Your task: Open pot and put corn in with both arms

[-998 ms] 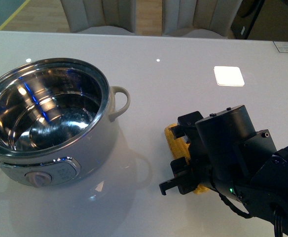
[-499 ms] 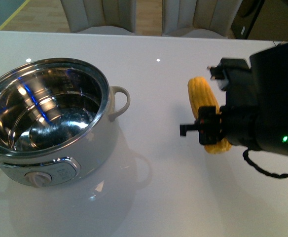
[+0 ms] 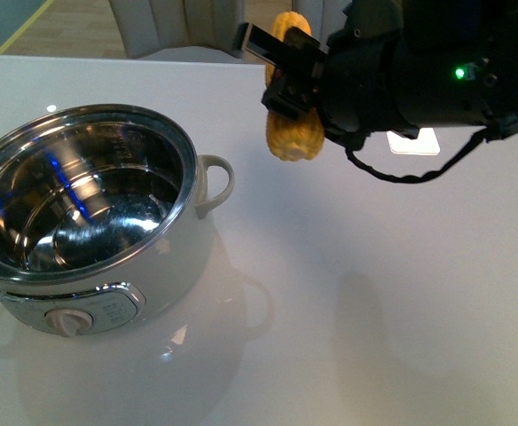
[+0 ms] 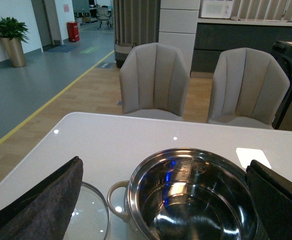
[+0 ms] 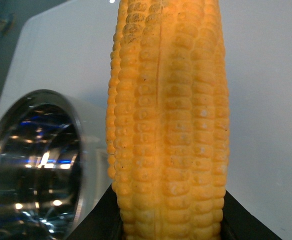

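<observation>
Aloft, right gripper (image 3: 287,78) pinches corn (image 3: 295,140) near pot (image 3: 186,247) (lid (image 4: 90,216) off).

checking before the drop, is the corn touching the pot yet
Apart. The front view shows the corn held aloft by the right end effector, with bare table visible between it and the pot.

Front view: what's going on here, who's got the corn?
The right gripper has the corn clamped and lifted clear of the table, off to the handle side of the pot, not yet over its opening. The pot is open and looks empty. Its glass lid lies on the table beside it. The left gripper is open, holds nothing and faces the pot.
</observation>
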You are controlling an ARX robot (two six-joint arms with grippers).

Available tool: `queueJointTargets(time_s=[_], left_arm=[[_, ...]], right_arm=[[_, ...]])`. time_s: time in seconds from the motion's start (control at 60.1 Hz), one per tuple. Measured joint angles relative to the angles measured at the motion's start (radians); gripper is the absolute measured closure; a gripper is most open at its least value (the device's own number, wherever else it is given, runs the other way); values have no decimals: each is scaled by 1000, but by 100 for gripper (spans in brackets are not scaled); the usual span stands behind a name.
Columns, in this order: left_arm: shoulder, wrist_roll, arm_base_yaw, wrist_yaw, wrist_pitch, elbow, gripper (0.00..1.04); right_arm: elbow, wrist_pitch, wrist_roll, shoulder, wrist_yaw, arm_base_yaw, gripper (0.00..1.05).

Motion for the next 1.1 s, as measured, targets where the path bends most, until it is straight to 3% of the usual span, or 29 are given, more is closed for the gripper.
queueJointTargets(time_s=[0.532, 1.097], left_arm=[[0, 0, 0, 0, 0, 0, 7], [0, 0, 0, 0, 0, 0, 7]], right_arm=[[202, 21, 281, 126, -118, 114, 80], [282, -54, 326, 235, -207, 200, 81]])
